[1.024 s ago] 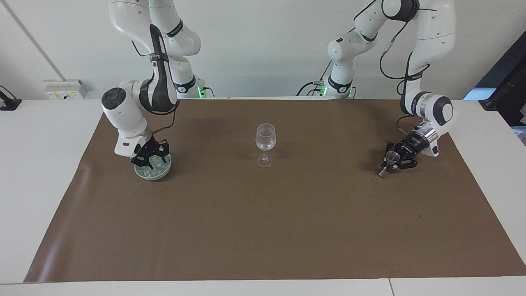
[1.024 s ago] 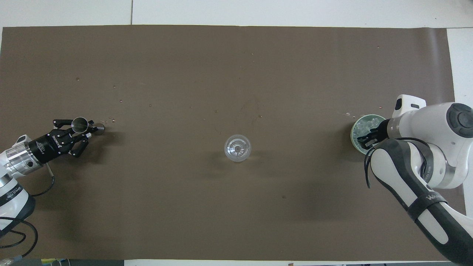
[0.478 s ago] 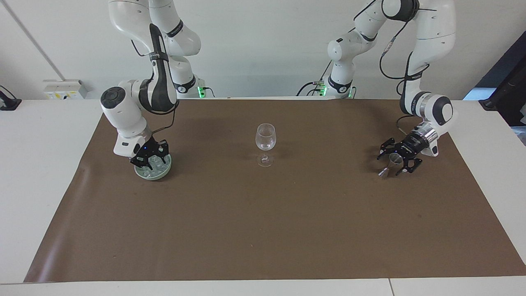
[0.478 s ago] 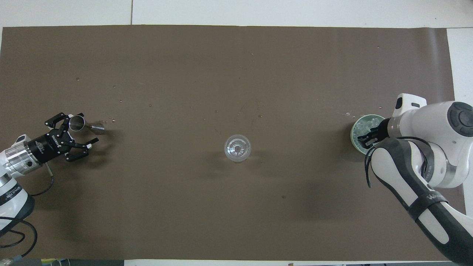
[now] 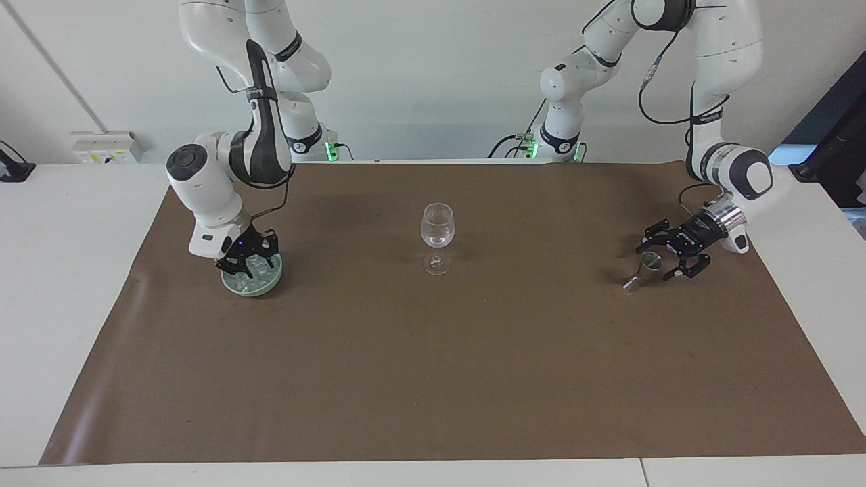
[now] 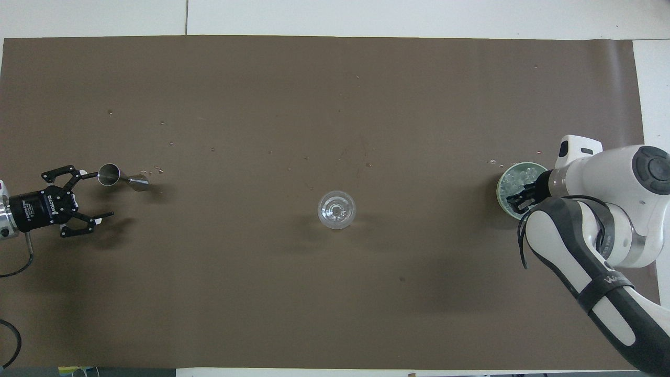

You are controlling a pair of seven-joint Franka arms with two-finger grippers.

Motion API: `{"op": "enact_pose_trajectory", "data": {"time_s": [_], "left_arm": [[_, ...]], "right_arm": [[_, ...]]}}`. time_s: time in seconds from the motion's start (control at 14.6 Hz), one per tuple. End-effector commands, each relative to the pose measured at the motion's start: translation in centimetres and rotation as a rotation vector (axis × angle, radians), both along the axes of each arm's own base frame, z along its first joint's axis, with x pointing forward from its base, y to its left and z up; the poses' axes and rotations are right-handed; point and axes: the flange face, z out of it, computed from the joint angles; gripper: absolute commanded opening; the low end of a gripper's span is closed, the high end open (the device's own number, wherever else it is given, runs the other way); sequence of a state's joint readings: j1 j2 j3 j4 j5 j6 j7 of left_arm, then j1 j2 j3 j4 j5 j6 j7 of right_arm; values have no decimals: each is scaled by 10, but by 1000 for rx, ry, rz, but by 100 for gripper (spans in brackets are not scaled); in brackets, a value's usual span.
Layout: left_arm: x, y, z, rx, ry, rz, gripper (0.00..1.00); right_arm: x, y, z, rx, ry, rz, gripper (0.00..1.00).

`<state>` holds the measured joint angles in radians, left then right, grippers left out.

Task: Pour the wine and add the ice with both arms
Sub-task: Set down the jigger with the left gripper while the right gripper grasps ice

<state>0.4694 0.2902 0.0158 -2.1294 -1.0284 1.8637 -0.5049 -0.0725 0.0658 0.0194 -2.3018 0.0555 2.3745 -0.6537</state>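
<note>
While ice (image 5: pixel 252 269) half-hidden, right end effector (image 5: pixel 247 265) dipped

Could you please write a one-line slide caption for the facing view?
Left gripper open beside the jigger; right gripper in the ice bowl; wine glass between.

White jointed arms (image 5: pixel 216 182), dark joint bands, black cables, black pincers.
</note>
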Motion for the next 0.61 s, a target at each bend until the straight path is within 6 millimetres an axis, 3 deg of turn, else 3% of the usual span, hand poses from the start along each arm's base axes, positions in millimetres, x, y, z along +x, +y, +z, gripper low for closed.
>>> {"op": "enact_pose_trajectory", "data": {"time_s": [0.0,0.14,0.27,0.55], "left_arm": [[25,13,42,154,-31,-157,100],[43,11,69,275,-59,-277,100],[60,-3,94,423,-96,-443,100],[83,-37,151,610,-326,-789,100]], "right_arm": [[-5,-5,-2,9,10,26,51],[-4,-5,-2,9,9,25,41],[-5,-5,-2,9,11,25,40],[-5,-5,-3,9,11,26,36]]}}
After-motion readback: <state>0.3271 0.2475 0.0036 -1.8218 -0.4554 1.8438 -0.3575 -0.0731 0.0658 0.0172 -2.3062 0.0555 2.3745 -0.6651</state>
